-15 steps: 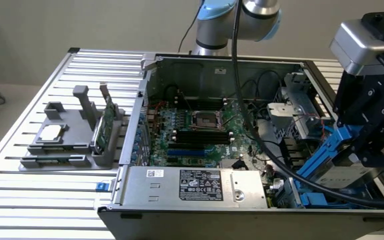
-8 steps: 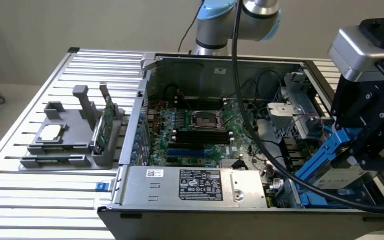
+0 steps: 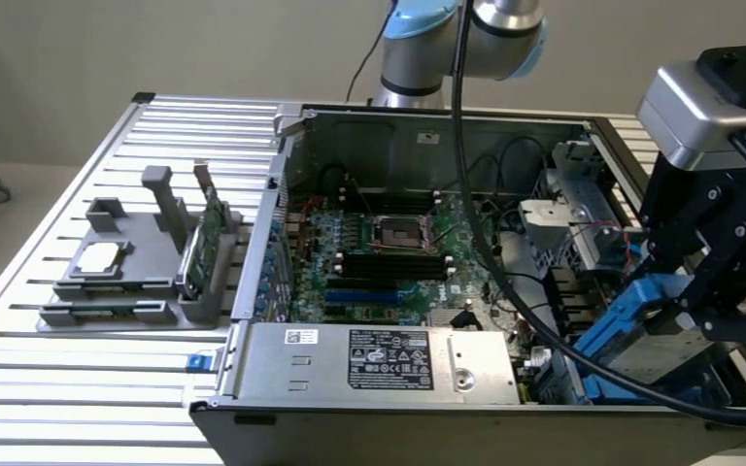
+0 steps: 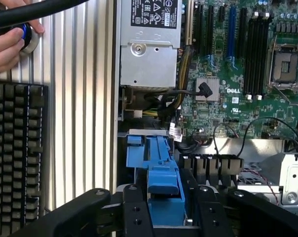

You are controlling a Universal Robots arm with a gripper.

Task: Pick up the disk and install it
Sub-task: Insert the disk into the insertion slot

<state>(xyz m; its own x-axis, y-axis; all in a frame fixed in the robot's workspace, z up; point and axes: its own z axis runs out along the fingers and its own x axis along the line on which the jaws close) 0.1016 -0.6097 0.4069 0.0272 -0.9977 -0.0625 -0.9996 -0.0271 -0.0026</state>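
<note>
The install step is in hand, judging from how things lie. The disk is off the table and sits at the lower right of the exterior view, inside the front corner of the open computer case. It is just beside the power supply and below the silver drive cage. In that view the disk slants, so I judge it not yet flat in its bay (the gripper's black body hides how deep it sits).

In the wrist view the gripper straddles the disk's blue carrier, with the carrier centred in it. I cannot tell whether the gripper is clamped on the carrier or stands loose around it.

At the exterior view's left, the grey holder has 4 other parts on it, a silver chip, a green card and two memory sticks. All are well apart from the work.

The wrist view also shows a person's hand on a round blue-ringed button near a black keyboard.

As I judge it, the next move calls for 2 things. The carrier must stay square to the bay so it slides down without jamming. It must also keep clear of the loose black wires between the power supply and the motherboard. The thick black cable draped across the case to the gripper could also snag.
</note>
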